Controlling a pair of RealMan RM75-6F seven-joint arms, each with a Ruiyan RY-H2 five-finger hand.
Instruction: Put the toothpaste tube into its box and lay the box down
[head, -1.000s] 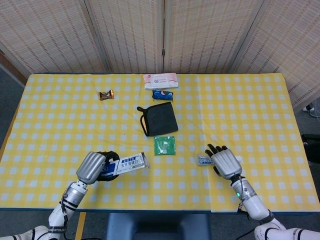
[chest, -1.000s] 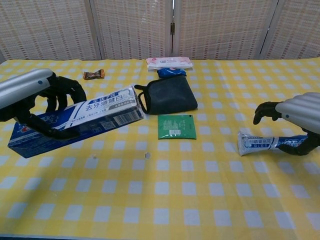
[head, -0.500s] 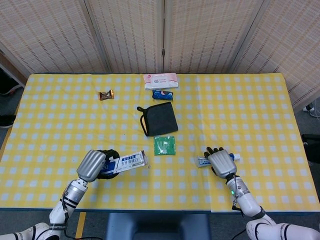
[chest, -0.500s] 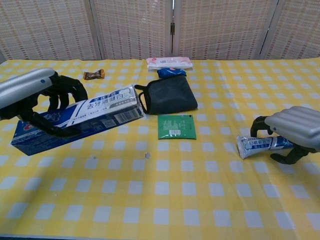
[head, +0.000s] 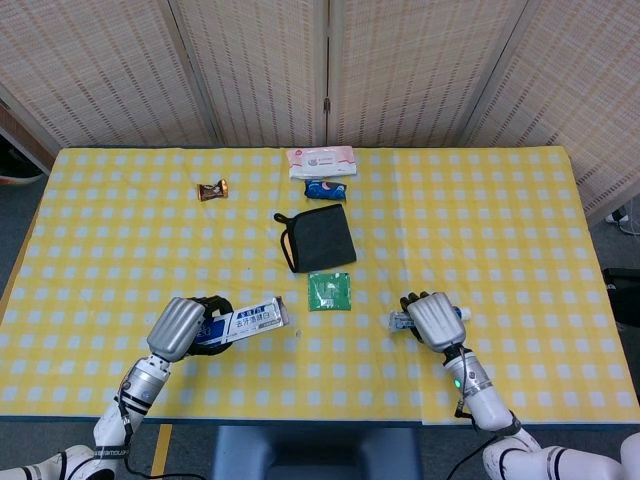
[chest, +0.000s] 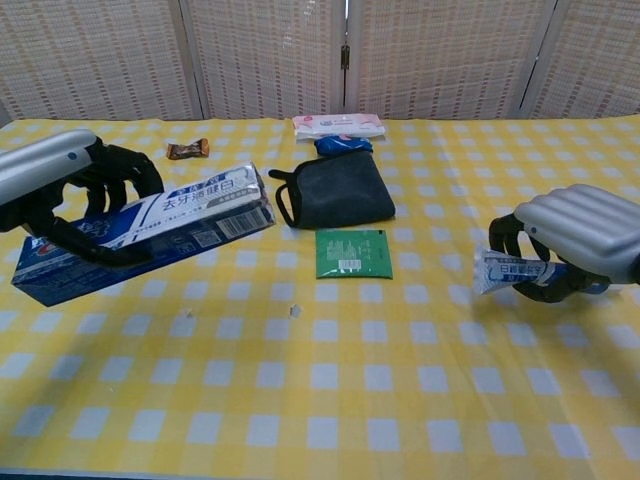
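My left hand (head: 180, 327) (chest: 60, 185) grips the blue-and-white toothpaste box (head: 245, 322) (chest: 150, 232), held off the table near the front left, its open end pointing right. My right hand (head: 430, 320) (chest: 575, 235) holds the white-and-blue toothpaste tube (head: 400, 320) (chest: 505, 270) lifted just above the yellow checked table (chest: 330, 400). The tube's flat end sticks out toward the left; most of its length is hidden under the fingers.
Between the hands lies a green sachet (head: 329, 291) (chest: 353, 252). Behind it sit a black pouch (head: 316, 238) (chest: 335, 190), a blue packet (head: 326, 188), a pink-and-white wipes pack (head: 321, 160) and a brown candy (head: 212, 190). A small crumb (chest: 294, 310) lies at the front.
My right hand closed around the tube and lifted it off the table, shifting left. My left hand drew the box slightly left.
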